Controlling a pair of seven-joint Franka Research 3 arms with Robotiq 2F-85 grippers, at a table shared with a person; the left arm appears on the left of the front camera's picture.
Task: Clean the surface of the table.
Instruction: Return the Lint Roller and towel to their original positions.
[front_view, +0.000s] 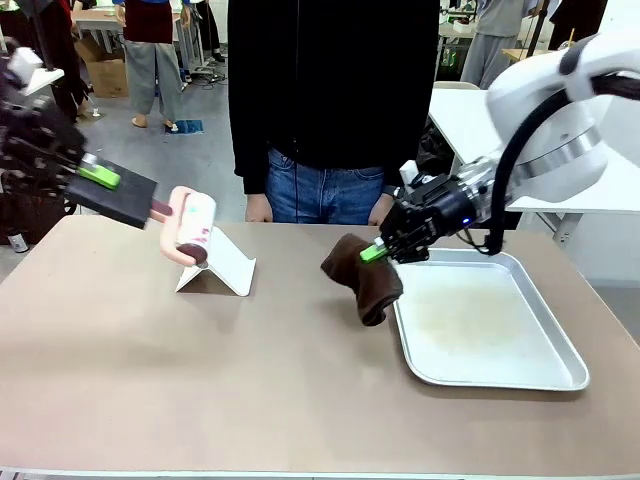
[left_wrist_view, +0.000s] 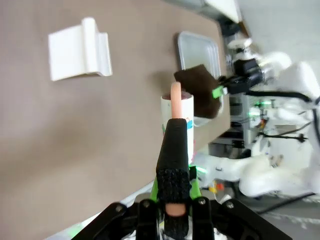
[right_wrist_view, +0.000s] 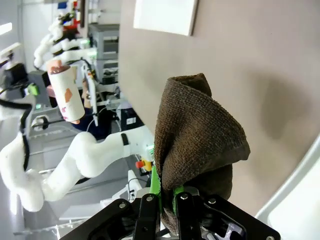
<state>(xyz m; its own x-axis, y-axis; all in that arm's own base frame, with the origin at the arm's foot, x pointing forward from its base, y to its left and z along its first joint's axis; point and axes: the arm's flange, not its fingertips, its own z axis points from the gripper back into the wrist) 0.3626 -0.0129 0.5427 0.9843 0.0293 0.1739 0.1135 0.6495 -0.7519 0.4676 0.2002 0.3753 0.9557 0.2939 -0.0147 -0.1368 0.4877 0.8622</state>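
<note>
- Progress, judged: the tools are in hand but neither touches the table (front_view: 200, 380) now, and the bare top looks clean, so the wiping looks done. Only putting down the roller and the cloth looks to be left.
- Right gripper (front_view: 372, 252): closed on a dark brown cloth (front_view: 365, 283). The cloth hangs folded over the tabletop, just beside the left edge of the tray (front_view: 560, 384). In the right wrist view the cloth (right_wrist_view: 200, 140) is pinched between the green pads, with its free end bunched up.
- Left gripper (front_view: 98, 176): closed on the black grip of a lint roller (front_view: 193, 228). The roller is held in the air above the far left part of the table, over a white stand (front_view: 220, 265). The left wrist view shows the roller (left_wrist_view: 177, 125) pointing away from the fingers, clear of the surface.
- Table: a matte taupe top with a pale front edge. It carries the stand toward the far left and the tray at the right edge.
- Surface condition: no crumbs or spills can be made out on the bare top. The tray floor shows a faint brownish stain.
- A person stands at the far edge, hands (front_view: 259, 208) low by the table.
</note>
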